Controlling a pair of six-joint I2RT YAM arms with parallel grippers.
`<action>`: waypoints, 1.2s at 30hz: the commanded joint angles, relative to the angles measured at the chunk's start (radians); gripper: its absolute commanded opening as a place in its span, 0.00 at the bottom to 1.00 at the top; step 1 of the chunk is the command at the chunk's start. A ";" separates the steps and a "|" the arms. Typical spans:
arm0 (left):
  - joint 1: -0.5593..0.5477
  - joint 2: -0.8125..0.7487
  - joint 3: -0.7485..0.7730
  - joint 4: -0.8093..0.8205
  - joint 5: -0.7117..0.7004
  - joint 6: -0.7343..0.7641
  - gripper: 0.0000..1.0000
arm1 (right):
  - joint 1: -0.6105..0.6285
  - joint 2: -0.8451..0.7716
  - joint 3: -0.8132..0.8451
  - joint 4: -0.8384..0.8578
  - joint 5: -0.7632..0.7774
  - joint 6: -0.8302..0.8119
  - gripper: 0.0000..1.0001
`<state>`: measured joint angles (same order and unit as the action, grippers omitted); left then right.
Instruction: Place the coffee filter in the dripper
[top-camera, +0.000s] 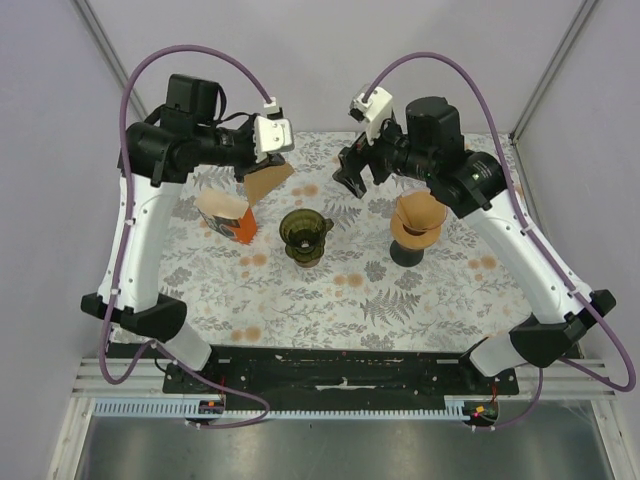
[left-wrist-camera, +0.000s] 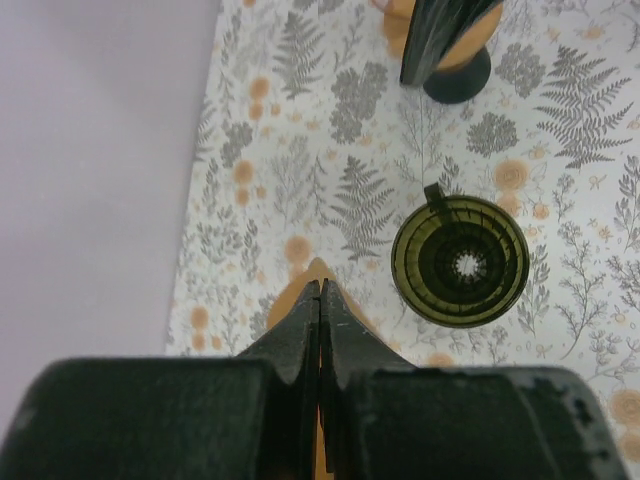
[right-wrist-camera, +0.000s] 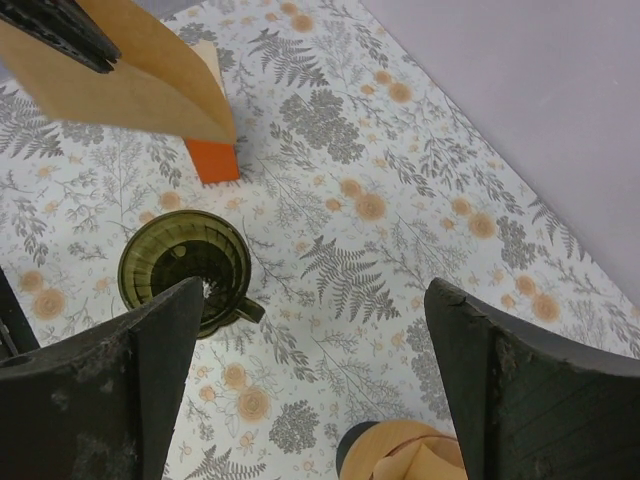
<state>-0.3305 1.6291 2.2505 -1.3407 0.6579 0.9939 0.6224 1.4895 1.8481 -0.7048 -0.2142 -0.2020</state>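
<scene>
Left gripper (left-wrist-camera: 320, 292) pinches the coffee filter (right-wrist-camera: 140, 85), perhaps by one edge; released skewed, it could miss the dripper (left-wrist-camera: 460, 260) to its right.

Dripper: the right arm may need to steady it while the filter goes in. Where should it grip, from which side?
Probably the small handle, from the right arm's side with the open right pincer: it sticks out of the dripper toward that arm, and leaves the round mouth free for the filter.
</scene>
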 joint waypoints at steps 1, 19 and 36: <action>-0.063 -0.029 0.069 -0.150 0.058 0.058 0.02 | -0.003 -0.035 0.013 0.071 -0.152 -0.066 0.98; -0.232 -0.014 0.142 -0.150 0.108 -0.023 0.02 | -0.010 -0.078 -0.113 0.186 -0.723 -0.258 0.77; -0.236 -0.025 0.115 -0.130 0.109 -0.050 0.02 | -0.012 -0.005 -0.072 0.209 -0.797 -0.228 0.59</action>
<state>-0.5591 1.6188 2.3615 -1.3552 0.7403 0.9848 0.6121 1.4822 1.7439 -0.5240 -0.9394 -0.4419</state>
